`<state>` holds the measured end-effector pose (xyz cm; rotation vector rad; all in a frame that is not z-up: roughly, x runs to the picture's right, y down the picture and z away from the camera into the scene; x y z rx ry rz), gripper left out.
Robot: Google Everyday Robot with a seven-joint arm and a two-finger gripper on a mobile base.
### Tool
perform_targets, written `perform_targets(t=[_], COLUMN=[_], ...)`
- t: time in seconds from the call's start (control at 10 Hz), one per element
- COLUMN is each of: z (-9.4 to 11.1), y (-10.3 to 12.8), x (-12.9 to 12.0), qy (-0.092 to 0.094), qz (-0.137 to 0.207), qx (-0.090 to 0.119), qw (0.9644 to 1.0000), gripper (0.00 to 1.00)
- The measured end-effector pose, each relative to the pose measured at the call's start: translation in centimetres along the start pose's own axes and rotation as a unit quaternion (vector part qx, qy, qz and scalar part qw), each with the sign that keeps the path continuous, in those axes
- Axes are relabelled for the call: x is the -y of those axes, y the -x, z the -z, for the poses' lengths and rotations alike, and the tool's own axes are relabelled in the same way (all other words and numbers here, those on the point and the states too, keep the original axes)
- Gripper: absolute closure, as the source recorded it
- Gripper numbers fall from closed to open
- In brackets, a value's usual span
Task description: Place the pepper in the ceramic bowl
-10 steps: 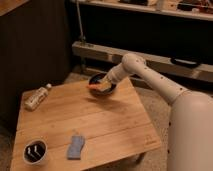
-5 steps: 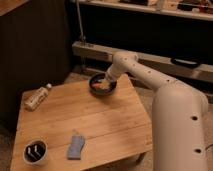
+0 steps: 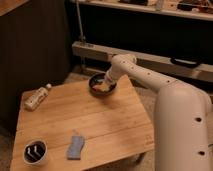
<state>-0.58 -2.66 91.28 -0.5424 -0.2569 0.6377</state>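
Note:
The dark ceramic bowl [image 3: 95, 80] stands at the far edge of the wooden table [image 3: 100, 120]. My gripper [image 3: 106, 81] reaches down into the bowl from the right. An orange patch, the pepper [image 3: 101, 88], shows inside the bowl just under the gripper. I cannot tell whether the gripper holds it or whether it lies on the bowl's bottom.
A pale bottle [image 3: 36, 97] lies on its side at the table's left edge. A small white-rimmed cup [image 3: 35, 152] stands at the front left, with a blue folded cloth [image 3: 75, 147] beside it. A metal rail [image 3: 90, 51] and a pole [image 3: 79, 22] stand behind the table.
The gripper has stayed over the bowl and dipped lower into it. The arm's joints and body have shifted in the view. The orange pepper now sits inside the bowl's rim.

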Motion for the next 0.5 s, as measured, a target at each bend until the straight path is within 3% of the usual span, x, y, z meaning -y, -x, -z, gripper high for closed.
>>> perform_targets(t=[0.3, 0.5], z=[-0.59, -0.63], y=[-0.04, 0.14], x=[-0.75, -0.86], qy=[0.026, 0.028], qz=[0.015, 0.017], qx=[0.017, 0.018], qw=[0.9994, 0.9993], gripper=[0.2, 0.2])
